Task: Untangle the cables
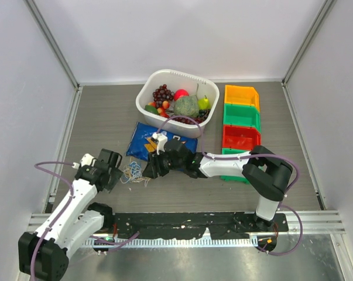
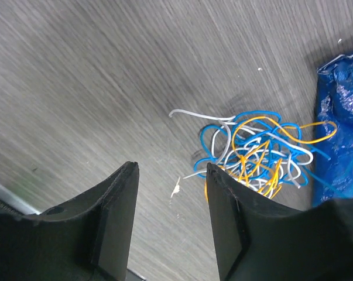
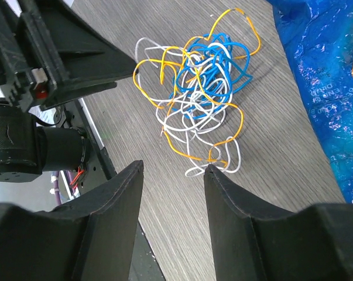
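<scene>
Jaws: left gripper (image 2: 171, 175), right gripper (image 3: 173, 172) both parted, empty | thin yellow, white and blue cables (image 3: 196, 96): tangled on grey table (image 2: 76, 88) (beside blue plastic bag (image 3: 328, 88)) | step, likely: approach; next: pinch separate strands.

Grey wood-grain table (image 1: 106, 117); plain white walls (image 1: 182, 35) on three sides.
</scene>
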Controlling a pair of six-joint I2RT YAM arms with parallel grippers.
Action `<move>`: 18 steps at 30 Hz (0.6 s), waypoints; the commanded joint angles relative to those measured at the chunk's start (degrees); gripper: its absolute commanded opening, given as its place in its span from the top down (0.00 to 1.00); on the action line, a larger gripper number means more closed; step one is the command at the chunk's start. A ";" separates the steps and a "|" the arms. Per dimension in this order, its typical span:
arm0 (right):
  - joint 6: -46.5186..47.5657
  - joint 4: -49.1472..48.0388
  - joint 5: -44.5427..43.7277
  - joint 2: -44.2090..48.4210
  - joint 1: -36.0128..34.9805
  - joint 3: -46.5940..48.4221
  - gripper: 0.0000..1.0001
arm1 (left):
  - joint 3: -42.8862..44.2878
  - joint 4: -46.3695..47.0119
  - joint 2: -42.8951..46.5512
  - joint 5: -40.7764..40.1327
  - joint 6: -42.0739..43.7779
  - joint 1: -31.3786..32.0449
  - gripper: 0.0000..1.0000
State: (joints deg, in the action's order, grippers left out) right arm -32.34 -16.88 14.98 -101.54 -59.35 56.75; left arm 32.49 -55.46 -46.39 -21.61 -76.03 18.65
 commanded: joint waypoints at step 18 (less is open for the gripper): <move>-0.89 -3.68 2.95 -4.28 -0.85 3.63 0.49 | -1.11 5.63 6.13 1.13 0.97 -1.69 0.34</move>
State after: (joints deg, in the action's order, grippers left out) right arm -32.97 -17.80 17.19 -105.80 -59.90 58.30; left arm 29.54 -46.50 -43.70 -17.30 -74.59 17.17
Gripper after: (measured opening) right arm 0.509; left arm 0.662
